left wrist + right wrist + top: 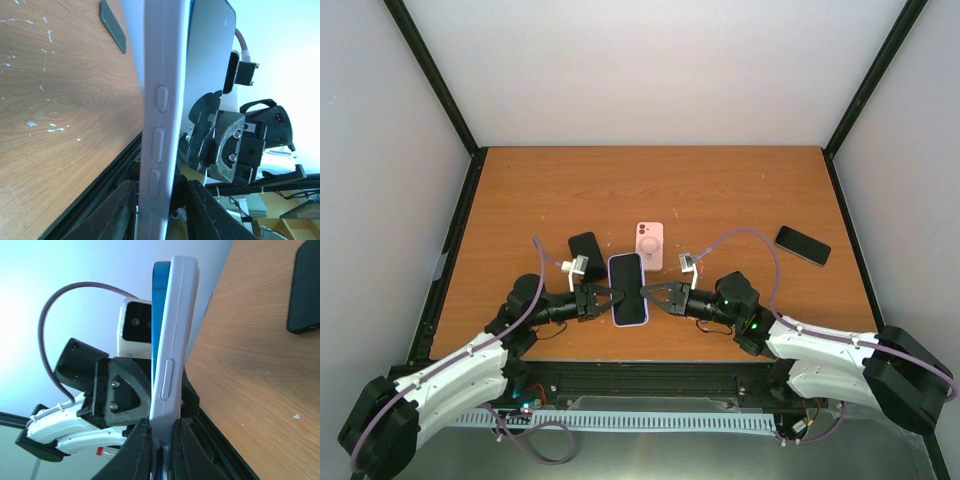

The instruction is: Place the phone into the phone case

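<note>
Phone case (176,320) edges: right jaws clamp one, left jaws straddle the other, grip unclear.

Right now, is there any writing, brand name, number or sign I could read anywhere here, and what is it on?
None: no text can be read in any of the three views.
The phone held in the middle: dark screen, side buttons unmarked.
The pink case behind it: only a ring shape, no lettering.
The black phone at the right: blank.

Left wrist view crops the phone case (159,125) at top and bottom.
</note>
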`<state>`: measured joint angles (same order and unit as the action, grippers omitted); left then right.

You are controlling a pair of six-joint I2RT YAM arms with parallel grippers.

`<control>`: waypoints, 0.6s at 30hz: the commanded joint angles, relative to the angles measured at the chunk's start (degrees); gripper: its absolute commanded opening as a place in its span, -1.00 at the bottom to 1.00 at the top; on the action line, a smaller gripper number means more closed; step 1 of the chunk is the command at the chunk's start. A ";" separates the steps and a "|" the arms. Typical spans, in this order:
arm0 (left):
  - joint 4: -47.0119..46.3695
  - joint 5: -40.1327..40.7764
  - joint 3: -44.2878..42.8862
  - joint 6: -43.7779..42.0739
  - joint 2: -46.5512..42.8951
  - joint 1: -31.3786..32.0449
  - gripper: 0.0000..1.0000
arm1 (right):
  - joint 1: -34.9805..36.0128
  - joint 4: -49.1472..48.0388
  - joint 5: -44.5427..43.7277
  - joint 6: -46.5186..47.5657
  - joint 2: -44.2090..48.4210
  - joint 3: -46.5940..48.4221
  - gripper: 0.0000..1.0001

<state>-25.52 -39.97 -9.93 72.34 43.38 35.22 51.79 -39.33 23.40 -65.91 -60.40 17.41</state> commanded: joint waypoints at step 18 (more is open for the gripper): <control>-8.63 -2.81 -1.85 -5.04 0.36 0.19 -0.99 | 0.15 1.91 5.98 2.09 0.84 -1.71 0.22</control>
<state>-31.03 -42.41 -8.95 70.91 45.28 35.16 51.68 -39.03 26.55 -64.88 -61.28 16.19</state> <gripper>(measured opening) 0.124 0.547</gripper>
